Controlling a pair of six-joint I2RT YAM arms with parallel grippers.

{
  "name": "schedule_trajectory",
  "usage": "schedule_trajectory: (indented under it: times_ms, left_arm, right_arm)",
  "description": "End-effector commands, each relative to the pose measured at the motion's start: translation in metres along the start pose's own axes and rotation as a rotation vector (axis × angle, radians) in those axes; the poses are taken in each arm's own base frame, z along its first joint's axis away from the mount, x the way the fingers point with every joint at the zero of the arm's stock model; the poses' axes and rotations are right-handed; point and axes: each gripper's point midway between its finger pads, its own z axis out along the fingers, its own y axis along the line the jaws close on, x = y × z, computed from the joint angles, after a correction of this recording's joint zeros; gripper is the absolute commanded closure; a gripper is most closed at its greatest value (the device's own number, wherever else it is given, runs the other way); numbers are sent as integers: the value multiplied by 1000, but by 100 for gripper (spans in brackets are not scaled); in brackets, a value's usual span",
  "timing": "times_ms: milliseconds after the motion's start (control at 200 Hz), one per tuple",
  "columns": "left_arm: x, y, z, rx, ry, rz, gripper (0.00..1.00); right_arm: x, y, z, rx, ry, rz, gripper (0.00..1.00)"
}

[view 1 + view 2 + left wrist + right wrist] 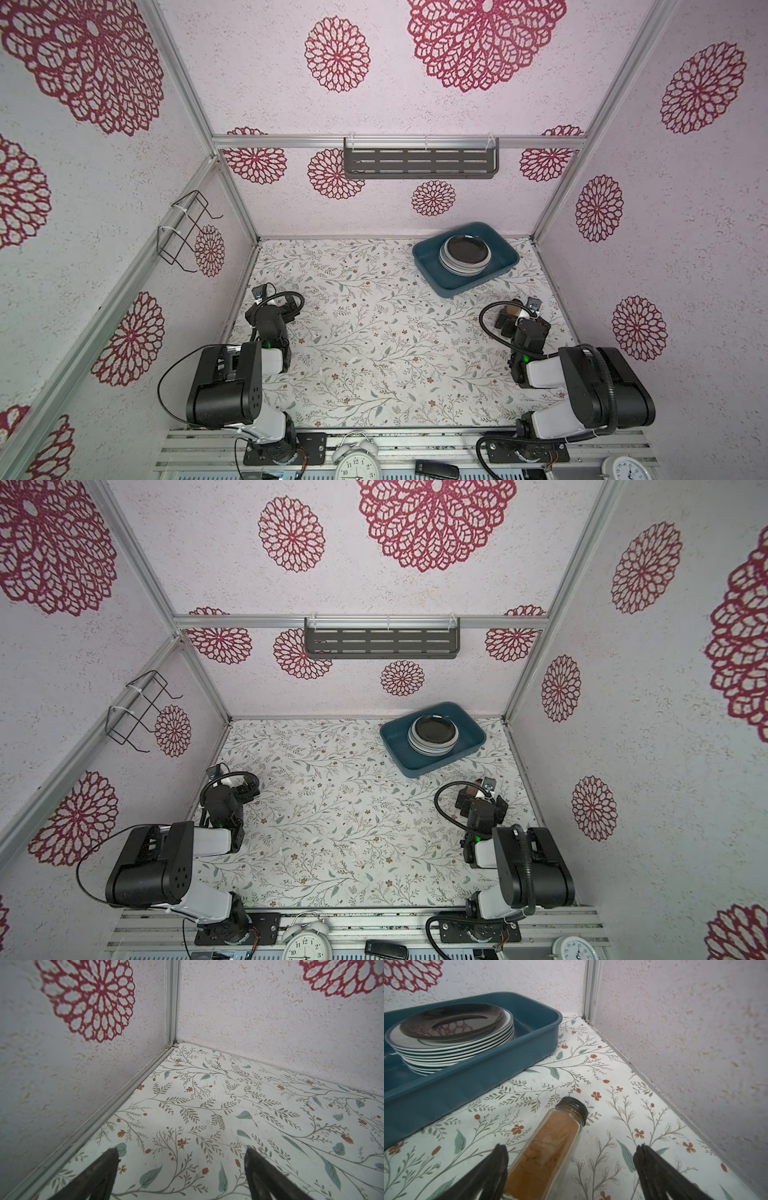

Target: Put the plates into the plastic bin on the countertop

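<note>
Your two arms are sitting folded at the left and right edges of the countertop [374,332], with walls closing in three sides.

The plastic bin [451,286] is sitting askew in the far right corner, close to the back wall, and the plates [464,251] are lying stacked inside it with a black one on top. Your left gripper [181,1155] is hovering near the far left corner, fingers spread wide and holding nothing. Your right gripper [571,1150] is gaping just as wide, just in front of the bin. A spice jar [550,1147] is lying on its side between its fingers, unclamped. The broad middle of the countertop is lying open between the arms. A grey slotted shelf [419,162] is hanging on the back wall and a wire rack [183,232] on the left wall, both well above the surface.
</note>
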Motion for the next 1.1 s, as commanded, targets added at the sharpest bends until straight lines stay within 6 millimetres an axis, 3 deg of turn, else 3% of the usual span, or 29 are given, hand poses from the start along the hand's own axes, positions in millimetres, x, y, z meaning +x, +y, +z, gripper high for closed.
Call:
schedule_trajectory:
  times_ms: [0,1096]
  left_arm:
    - [-13,-2,3,-4,-42,8,3]
    - [-13,-7,4,-23,-34,44,3]
  right_arm:
    - [-30,6,1,-16,-109,21,1]
    - [-31,12,7,-19,-97,-4,1]
